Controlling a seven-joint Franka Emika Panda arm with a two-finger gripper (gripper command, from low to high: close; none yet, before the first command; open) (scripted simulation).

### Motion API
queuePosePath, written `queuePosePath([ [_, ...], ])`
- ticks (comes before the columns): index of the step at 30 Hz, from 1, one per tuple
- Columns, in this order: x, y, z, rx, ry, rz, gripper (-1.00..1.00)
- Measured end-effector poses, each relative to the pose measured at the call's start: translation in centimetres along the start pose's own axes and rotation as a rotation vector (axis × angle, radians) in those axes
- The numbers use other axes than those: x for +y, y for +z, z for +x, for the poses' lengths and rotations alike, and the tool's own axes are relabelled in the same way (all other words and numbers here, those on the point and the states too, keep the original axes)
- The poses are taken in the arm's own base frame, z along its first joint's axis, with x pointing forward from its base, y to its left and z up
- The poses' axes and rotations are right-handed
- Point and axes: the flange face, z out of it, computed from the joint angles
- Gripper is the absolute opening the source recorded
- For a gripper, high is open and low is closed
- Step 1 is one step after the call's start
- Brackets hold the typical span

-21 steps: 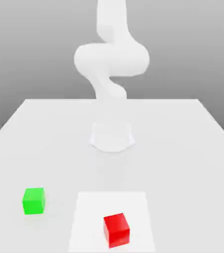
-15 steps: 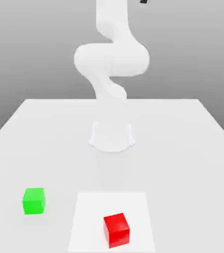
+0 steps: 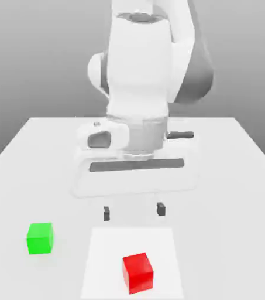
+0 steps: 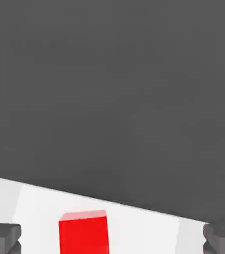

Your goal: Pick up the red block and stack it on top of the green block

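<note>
Pale tabletop (image 3: 216, 205), grey backdrop; landmark, the red block (image 3: 138, 273). Panda gripper (image 3: 134, 212): fingers apart, nothing between them, above and toward the robot base from the landmark. Lowering appears to require travel away from the base.

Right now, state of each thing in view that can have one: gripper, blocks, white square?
Gripper: open, empty, fingers spread wide, raised above the table.
Red block: resting on the white square, turned at an angle to its edges, not gripped.
Green block: on the table, off the square, nothing stacked on it.
White square: flat on the table, red block on it.
Table: level.
</note>
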Motion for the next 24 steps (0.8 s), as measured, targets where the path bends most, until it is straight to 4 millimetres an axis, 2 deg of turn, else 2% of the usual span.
queuePosePath([
  [3, 0.6, 5.2, -1.7, -0.074, -0.03, -0.025, 0.0],
  [7, 0.9, 10.4, -2.4, -0.09, -0.036, -0.03, 0.0],
  [8, 1.0, 11.6, -2.6, -0.091, -0.036, -0.031, -1.0],
  [15, 1.0, 11.8, -2.6, -0.092, -0.036, -0.031, -1.0],
  [20, 0.9, 6.6, -2.1, -0.091, -0.032, -0.032, -1.0],
  [24, 6.4, 4.9, -0.2, -0.077, 0.22, -0.062, -1.0],
])
